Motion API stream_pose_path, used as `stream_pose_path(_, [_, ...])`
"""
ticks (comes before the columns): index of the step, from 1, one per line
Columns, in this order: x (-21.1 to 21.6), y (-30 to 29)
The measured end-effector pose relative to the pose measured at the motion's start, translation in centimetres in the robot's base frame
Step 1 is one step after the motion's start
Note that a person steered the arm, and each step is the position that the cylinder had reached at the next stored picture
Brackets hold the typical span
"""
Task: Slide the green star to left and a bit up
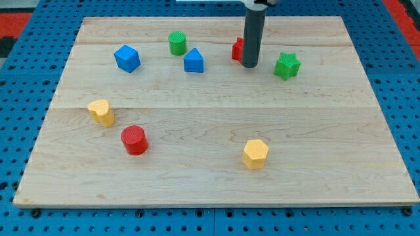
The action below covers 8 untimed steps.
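green star (287, 65), pale wooden board (216, 170)

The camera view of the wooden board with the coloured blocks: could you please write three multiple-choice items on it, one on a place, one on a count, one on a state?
1. Where is my tip relative to the green star block?
A. at its left
B. at its right
C. below it

2. How many yellow blocks lie on the wooden board?
A. one
B. two
C. three

3. Is my tip touching the green star block?
A. yes, pressed against it
B. no, bare wood shows between them
C. it rests on top

Answers: 1 A, the rod stands between the partly hidden red block and the star. 2 B, one at the view's left, one at bottom centre. 3 B, a gap is visible.
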<state>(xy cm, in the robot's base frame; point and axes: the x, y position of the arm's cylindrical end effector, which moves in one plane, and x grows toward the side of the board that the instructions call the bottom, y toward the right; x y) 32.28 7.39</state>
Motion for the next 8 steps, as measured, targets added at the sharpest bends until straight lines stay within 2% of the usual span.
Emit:
stream_pose_path(1, [-4.0,0.2])
stream_pose_path(2, [-4.9,2.3])
stream_pose_path(3, [-5.2,7.2])
stream_pose_path(5, [-3.9,22.9])
stream_pose_path(6, [-0.1,26.4])
stream_pose_path(7, [2.5,20.4])
stream_pose_path(8, [2.2,15.2])
